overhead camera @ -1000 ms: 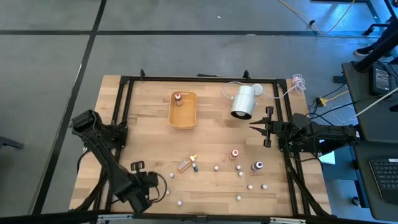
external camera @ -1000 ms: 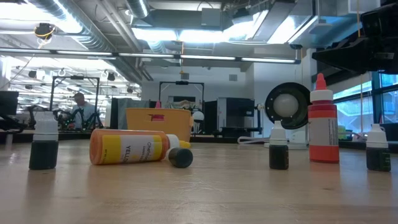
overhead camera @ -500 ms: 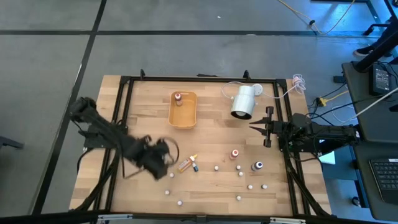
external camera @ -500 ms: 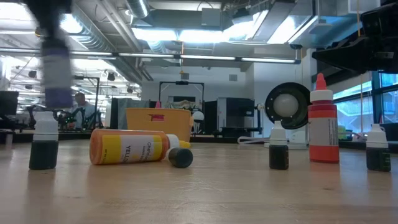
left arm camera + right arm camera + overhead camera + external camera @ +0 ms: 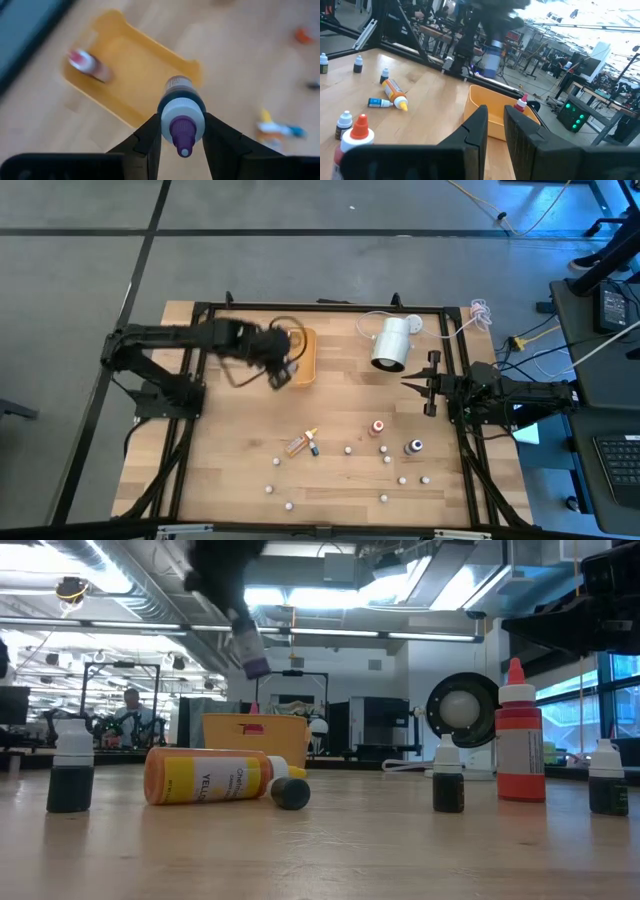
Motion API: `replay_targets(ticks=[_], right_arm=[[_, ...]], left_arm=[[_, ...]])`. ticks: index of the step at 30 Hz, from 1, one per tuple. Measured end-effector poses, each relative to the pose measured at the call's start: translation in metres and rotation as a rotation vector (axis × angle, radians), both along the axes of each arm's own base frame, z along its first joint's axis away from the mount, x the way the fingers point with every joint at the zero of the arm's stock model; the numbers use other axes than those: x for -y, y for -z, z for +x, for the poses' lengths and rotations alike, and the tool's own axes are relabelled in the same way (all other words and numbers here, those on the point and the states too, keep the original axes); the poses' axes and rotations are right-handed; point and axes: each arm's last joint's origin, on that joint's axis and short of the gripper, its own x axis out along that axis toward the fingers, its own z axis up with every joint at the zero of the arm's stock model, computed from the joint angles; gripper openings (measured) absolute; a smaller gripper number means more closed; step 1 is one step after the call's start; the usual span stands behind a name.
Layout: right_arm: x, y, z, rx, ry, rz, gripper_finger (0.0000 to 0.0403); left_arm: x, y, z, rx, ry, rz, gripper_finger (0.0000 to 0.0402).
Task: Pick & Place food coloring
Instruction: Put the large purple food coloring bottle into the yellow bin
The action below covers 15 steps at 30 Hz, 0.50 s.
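My left gripper (image 5: 281,366) is shut on a small food coloring bottle (image 5: 181,107) with a pale cap, a purple tip and a dark body. It hovers at the left edge of the orange tray (image 5: 303,366), and the low view shows the bottle (image 5: 247,645) high in the air. One red bottle (image 5: 286,337) stands in the tray. On the table's near half, a yellow bottle (image 5: 296,445) lies on its side, a red bottle (image 5: 377,427) and a dark bottle (image 5: 414,447) stand upright, and several tiny white-capped ones stand around them. My right gripper (image 5: 405,387) waits slightly open at the right side. My left gripper pinches the bottle between its two fingers (image 5: 150,137) at the cap end (image 5: 182,114), one finger on each side. The purple tip (image 5: 183,134) points back toward the wrist and the body points away. The bottle is lifted clear and hangs tilted below the fingers.
A large white cylinder (image 5: 390,345) with a white cord lies at the far right, just beyond my right gripper. A black frame (image 5: 320,307) runs around the table. Bare wood (image 5: 230,430) lies left of the yellow bottle.
My left gripper has carried the bottle from the table's near left corner up and toward the far edge, swinging quickly across to the left edge of the orange tray. It has stayed shut on the bottle.
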Motion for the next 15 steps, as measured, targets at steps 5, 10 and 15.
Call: replay_targets(ticks=[5,10,15], right_arm=[[0.000,0.001,0.000,-0.012,0.000,0.000,0.0067],[0.000,0.002,0.000,-0.025,0.004,-0.002,0.0067],[0.000,0.003,0.000,-0.031,0.008,-0.002,0.0067]], left_arm=[[-0.046,0.006,0.021,-0.071,0.009,0.031,0.0113],[-0.077,0.025,0.047,-0.167,0.038,0.045,0.0113],[-0.093,0.043,0.071,-0.235,0.089,0.065,0.0113]])
